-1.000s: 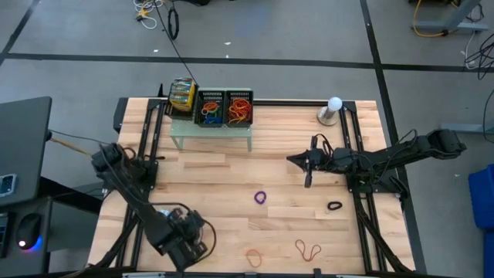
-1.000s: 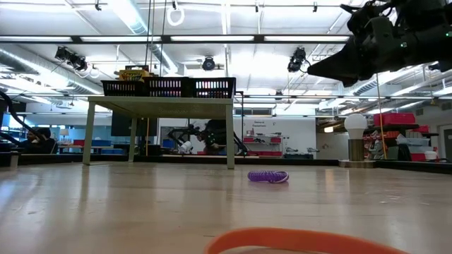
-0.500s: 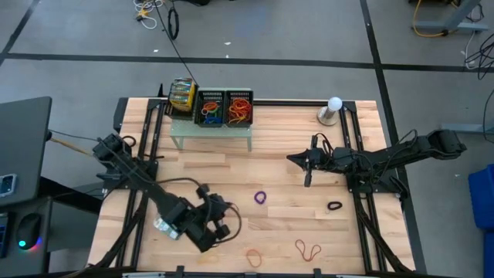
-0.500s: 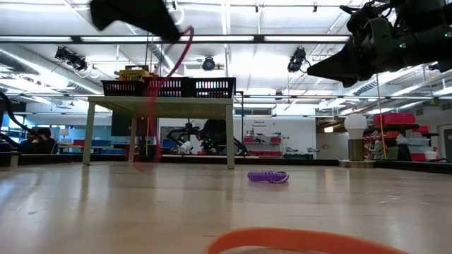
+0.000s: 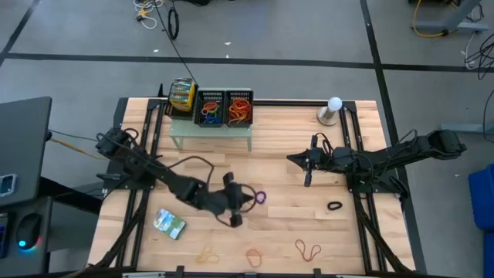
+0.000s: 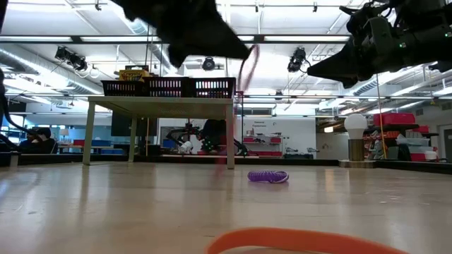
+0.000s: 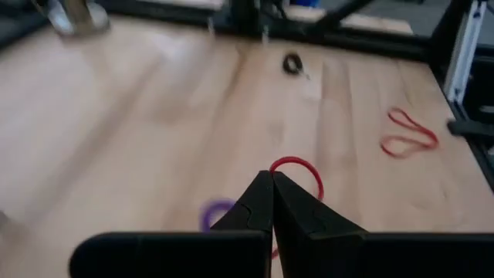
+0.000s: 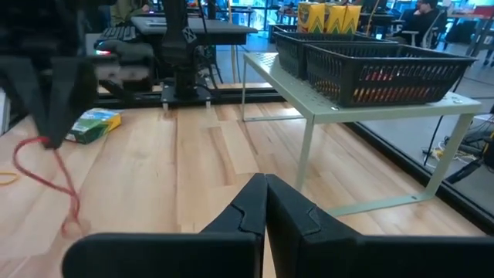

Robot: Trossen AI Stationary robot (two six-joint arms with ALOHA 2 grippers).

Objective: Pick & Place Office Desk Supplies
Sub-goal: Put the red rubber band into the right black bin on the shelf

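High view: mesh trays (image 5: 225,108) on shelf (image 5: 211,133) hold rubber bands (image 5: 238,113).

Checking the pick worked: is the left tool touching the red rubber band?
Touching. In the left wrist view the left tool is shut on the red rubber band, whose loop sticks out from between the closed fingertips, above the table.

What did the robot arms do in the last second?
The left gripper swung from the table's near-left corner toward the middle, carrying a red band pinched in its fingers; it uncovered a packet. The right gripper, purple band and black band stayed put.
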